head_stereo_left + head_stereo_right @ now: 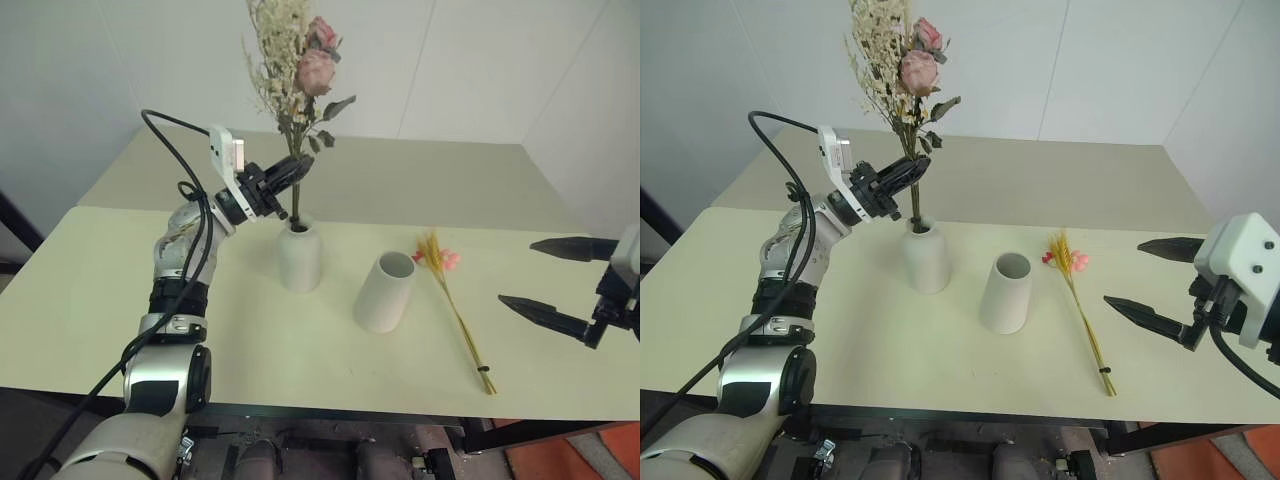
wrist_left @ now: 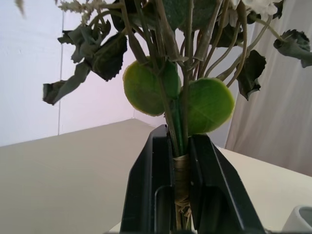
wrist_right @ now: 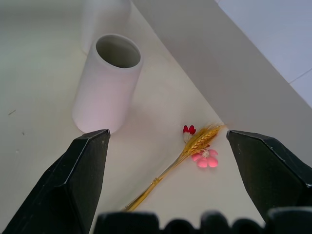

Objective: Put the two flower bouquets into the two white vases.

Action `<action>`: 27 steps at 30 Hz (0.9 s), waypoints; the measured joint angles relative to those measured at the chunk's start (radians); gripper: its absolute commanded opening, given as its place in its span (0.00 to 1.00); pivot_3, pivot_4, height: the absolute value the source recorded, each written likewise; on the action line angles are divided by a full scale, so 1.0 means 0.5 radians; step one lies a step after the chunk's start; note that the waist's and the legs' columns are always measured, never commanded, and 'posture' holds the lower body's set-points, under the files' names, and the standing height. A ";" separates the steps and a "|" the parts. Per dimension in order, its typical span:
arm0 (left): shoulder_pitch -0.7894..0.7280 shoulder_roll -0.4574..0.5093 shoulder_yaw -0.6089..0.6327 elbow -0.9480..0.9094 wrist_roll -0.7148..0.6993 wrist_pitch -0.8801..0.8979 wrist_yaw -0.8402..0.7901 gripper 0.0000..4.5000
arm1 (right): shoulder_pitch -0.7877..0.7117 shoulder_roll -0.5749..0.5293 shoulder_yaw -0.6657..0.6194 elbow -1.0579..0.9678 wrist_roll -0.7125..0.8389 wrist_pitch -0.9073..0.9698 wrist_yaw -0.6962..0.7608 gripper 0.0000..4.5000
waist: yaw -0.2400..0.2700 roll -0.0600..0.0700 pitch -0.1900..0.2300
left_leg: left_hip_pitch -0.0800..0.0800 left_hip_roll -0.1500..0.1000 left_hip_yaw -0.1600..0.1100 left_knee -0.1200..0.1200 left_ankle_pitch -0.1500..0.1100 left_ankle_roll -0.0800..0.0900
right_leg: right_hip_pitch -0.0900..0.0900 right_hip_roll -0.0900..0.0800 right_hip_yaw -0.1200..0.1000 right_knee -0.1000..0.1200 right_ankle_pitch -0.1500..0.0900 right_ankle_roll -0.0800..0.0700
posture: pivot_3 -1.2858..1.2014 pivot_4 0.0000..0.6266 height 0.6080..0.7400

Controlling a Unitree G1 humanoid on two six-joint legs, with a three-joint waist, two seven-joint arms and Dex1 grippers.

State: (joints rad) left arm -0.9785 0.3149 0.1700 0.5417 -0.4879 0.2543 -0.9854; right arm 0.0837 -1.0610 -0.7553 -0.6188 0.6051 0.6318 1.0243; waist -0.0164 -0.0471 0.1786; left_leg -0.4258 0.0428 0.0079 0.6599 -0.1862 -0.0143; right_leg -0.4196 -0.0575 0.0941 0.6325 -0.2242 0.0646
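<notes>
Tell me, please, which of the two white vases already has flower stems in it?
The bottle-shaped vase with the narrow neck: the rose bouquet stands in it, gripped by the left claw. The wide cylinder vase beside it is empty.

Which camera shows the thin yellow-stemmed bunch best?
The left eye view: the thin bunch lies whole on the table, heads to stem ends. The right eye view matches; the right wrist view cuts off its stem ends.

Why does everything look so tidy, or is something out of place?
Nothing is spilled or broken. The thin bunch of straw-yellow stems with small pink flowers lies flat on the table beside the wide white cylinder vase, not standing in it.
</notes>
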 measured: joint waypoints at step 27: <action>0.070 0.306 -0.276 -0.090 0.236 0.201 -0.262 0.99 | 0.019 0.073 0.163 0.165 -0.110 -0.164 -0.009 1.00 | -0.001 0.001 0.000 | -0.001 0.000 0.000 0.000 0.000 0.000 | -0.001 0.000 0.000 0.000 0.000 0.000 | 0.52 0.24 1.00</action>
State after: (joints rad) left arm -0.9436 0.4679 0.0318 0.4967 -0.3701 0.3548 -1.1162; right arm 0.0931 -1.0244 -0.6738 -0.5361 0.5500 0.5497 1.0199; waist -0.0167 -0.0468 0.1785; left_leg -0.4261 0.0430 0.0080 0.6599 -0.1862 -0.0143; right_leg -0.4202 -0.0575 0.0940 0.6327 -0.2240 0.0644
